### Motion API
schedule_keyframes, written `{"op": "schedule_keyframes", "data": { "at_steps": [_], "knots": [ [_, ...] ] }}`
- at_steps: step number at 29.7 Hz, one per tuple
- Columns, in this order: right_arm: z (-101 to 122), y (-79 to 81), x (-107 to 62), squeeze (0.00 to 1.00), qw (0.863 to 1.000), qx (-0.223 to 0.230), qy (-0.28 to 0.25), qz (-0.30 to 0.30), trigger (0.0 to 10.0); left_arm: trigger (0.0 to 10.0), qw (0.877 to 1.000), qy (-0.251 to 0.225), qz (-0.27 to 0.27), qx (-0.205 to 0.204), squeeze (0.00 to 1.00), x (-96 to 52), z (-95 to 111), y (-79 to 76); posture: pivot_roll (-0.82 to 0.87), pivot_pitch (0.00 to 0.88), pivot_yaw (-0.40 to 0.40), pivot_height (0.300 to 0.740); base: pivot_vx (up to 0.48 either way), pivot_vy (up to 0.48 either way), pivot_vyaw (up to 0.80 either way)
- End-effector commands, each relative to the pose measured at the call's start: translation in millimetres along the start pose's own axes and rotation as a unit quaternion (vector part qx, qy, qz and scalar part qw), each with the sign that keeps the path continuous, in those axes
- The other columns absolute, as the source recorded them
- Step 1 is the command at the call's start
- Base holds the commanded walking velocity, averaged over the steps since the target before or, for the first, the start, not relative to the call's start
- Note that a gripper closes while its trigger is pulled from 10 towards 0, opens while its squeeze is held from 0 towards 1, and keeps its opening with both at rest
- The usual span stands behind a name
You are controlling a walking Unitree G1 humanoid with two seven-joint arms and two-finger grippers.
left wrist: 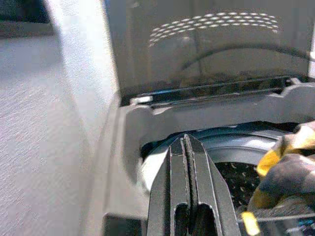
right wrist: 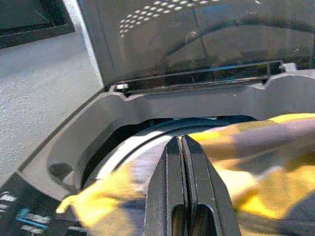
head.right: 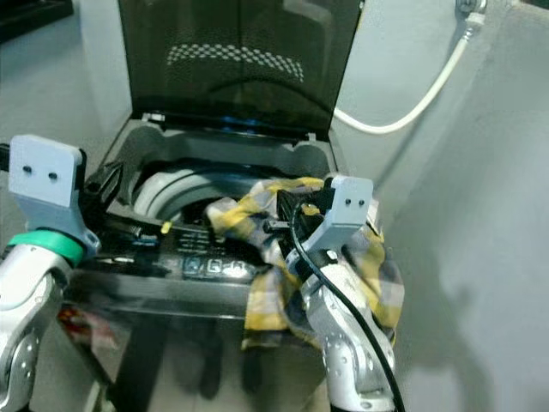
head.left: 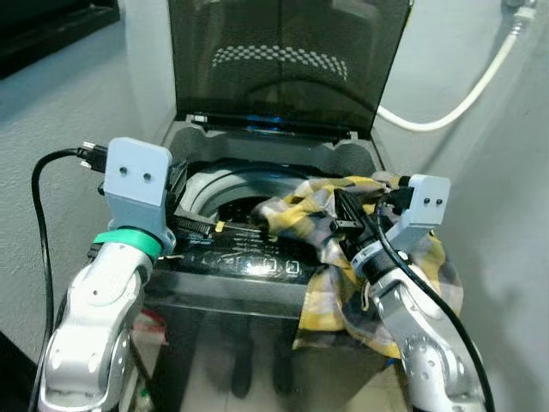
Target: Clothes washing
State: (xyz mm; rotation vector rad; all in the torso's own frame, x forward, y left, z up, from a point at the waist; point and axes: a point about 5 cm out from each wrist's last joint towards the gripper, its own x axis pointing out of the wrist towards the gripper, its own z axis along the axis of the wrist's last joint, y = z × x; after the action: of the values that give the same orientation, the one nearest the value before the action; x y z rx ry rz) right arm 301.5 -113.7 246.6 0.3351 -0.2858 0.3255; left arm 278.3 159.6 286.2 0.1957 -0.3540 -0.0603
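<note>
Now, what can be seen:

Cloth: a checked cloth (head.left: 322, 225) in yellow and grey, soft and crumpled. It lies over the front right rim of the washing machine (head.left: 257, 266); one part reaches toward the drum opening and the larger part hangs down outside the front right corner.

Washing machine: a dark grey top-loader with its tinted lid (head.left: 283, 64) standing upright and open. The front panel (head.left: 257, 262) carries a row of small marks and buttons and reflects the light.

Drum: the round drum (left wrist: 236, 179) has a pale ring around a dark, perforated inside. The cloth's edge hangs over the opening; I cannot tell whether anything lies deeper in it.

Left pincer: the left pincer (left wrist: 187, 147) hovers over the left front part of the machine's top, its two black fingers pressed together and holding nothing.

Right pincer: the right pincer (right wrist: 181, 147) is over the cloth at the right side of the opening, fingers pressed together. Yellow cloth lies just beside and below them; whether they touch or pinch it I cannot tell.

Surroundings: a white hose (head.left: 463, 94) runs along the grey wall (head.left: 506, 215) to the right of the machine.
</note>
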Motion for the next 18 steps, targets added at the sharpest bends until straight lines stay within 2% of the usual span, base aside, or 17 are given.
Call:
{"op": "schedule_keyframes", "data": {
  "at_steps": [1,6,8,10,18],
  "knots": [
    [-0.8,-1.9,-1.2,0.00,1.000,0.002,0.000,-0.004,10.0,10.0,1.000,0.016,0.011,-0.016,0.00,-1.0,-4.6,1.2,0.04,0.056,-0.012,0.740,0.000,0.000,0.00],
    [-2.5,-1.9,-1.9,0.00,1.000,-0.001,0.005,0.000,10.0,10.0,0.999,0.029,0.009,-0.022,0.00,-2.1,-8.2,0.2,0.04,0.057,-0.015,0.740,0.000,0.000,0.00],
    [-2.9,-1.9,-2.2,0.00,1.000,-0.001,0.006,0.001,10.0,10.0,0.999,0.047,-0.001,-0.002,0.00,-2.4,-11.0,-1.2,0.04,0.056,-0.016,0.740,0.000,0.000,0.00],
    [-2.9,-1.9,-2.2,0.00,1.000,-0.001,0.006,0.001,10.0,10.0,0.999,0.047,-0.001,-0.002,0.00,-2.4,-11.0,-1.2,0.04,0.056,-0.016,0.740,0.000,0.000,0.00],
    [-4.4,-1.4,-1.9,0.00,1.000,0.000,0.011,0.006,10.0,10.0,0.999,0.053,0.012,-0.004,0.00,-5.0,-12.8,1.1,0.04,0.056,-0.025,0.740,0.000,-0.480,0.00]
  ]
}}
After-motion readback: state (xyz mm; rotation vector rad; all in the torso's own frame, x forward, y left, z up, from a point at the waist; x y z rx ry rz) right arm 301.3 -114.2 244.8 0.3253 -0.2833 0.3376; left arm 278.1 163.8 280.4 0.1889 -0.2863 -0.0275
